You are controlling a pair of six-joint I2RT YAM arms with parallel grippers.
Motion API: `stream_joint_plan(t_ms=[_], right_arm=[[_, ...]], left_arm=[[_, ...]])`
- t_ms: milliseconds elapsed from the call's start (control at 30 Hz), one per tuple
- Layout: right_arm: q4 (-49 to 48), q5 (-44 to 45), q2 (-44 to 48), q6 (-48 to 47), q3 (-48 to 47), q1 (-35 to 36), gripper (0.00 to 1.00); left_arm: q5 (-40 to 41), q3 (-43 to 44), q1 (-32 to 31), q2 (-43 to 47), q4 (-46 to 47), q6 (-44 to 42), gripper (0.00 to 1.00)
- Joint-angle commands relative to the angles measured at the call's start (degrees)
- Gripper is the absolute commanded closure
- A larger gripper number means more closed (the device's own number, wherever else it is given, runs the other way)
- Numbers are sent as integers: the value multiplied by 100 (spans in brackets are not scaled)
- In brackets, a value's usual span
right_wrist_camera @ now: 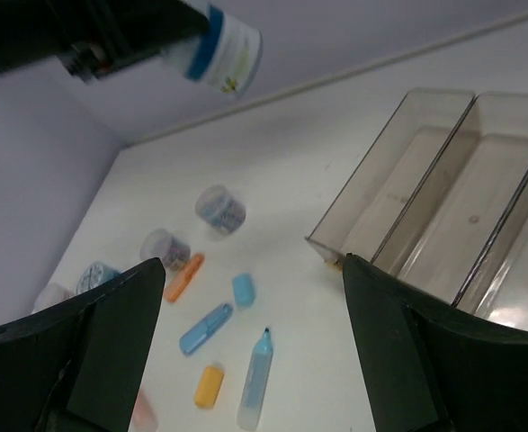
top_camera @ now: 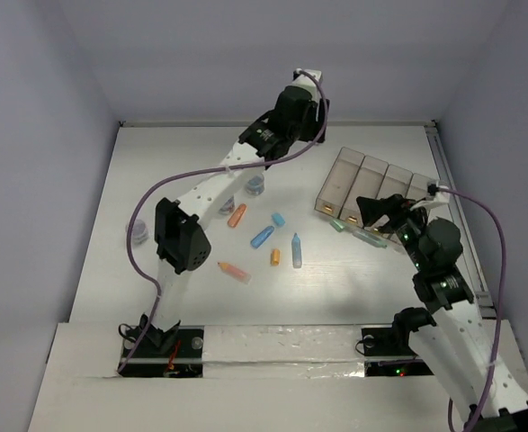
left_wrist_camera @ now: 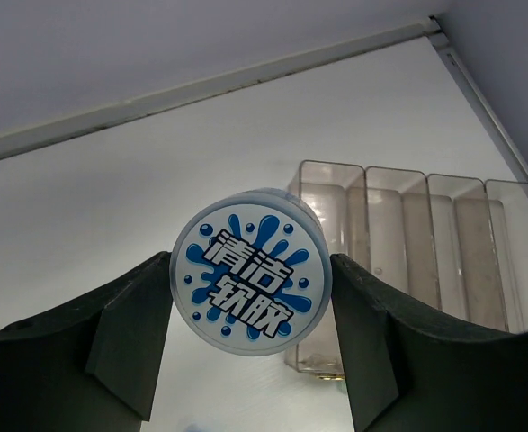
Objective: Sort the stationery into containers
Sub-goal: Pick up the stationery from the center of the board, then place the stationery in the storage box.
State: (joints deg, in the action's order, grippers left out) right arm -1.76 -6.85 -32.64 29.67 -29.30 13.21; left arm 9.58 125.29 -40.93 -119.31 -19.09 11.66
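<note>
Plainly, the small round tub [left_wrist_camera: 250,283] with a white lid, printed with a blue splash and white characters, is clamped between the dark fingers of the left gripper [left_wrist_camera: 250,310], whose jaws stand partway closed against its sides. It hangs in the air above the far part of the white table [top_camera: 183,153]. It is to the left of the clear plastic four-compartment organiser box [left_wrist_camera: 398,229], which stands toward the table's far right corner.

In the right wrist view the tub's side shows white with a blue band. Its contents cannot be made out, and in the top view the gripper hides it entirely.

The right gripper [right_wrist_camera: 250,270] hangs wide open with nothing between its fingers, by the box's near end, and covers part of the rightmost compartment from above.

Across the table's middle lie the loose orange and blue sticks [top_camera: 262,237]. Two pale green sticks [top_camera: 369,237] lie just beside the box's near end. A round clear tub [top_camera: 227,207] there is half hidden behind the left arm [top_camera: 201,193].
</note>
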Motion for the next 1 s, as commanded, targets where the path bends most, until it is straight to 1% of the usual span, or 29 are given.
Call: stream_joint_plan(t_ms=[0, 33, 100, 367, 567, 633, 667, 767, 967], right_arm=[[17, 1132, 556, 12, 3, 41, 13], [35, 1186, 609, 12, 3, 41, 11], [79, 1248, 645, 21, -14, 41, 10], [44, 1265, 742, 30, 29, 41, 9], [35, 1257, 777, 30, 30, 41, 9], [27, 1248, 794, 30, 38, 41, 9], [27, 1248, 786, 39, 38, 41, 9], [-8, 1195, 786, 30, 38, 41, 9], [-26, 993, 601, 4, 3, 41, 9]], left_arm=[[-359, 504, -21, -223, 397, 170, 79], [-430, 592, -81, -294, 484, 205, 79], [-597, 627, -134, -470, 757, 275, 79], [-905, 645, -363, -1050, 1670, 381, 79], [-888, 909, -363, -1463, 1874, 390, 79], [-879, 918, -363, -1595, 1874, 390, 79], [-871, 918, -416, -1639, 2048, 398, 79], [-871, 926, -416, -1806, 2155, 346, 79], [-800, 883, -469, -2061, 2383, 293, 79]])
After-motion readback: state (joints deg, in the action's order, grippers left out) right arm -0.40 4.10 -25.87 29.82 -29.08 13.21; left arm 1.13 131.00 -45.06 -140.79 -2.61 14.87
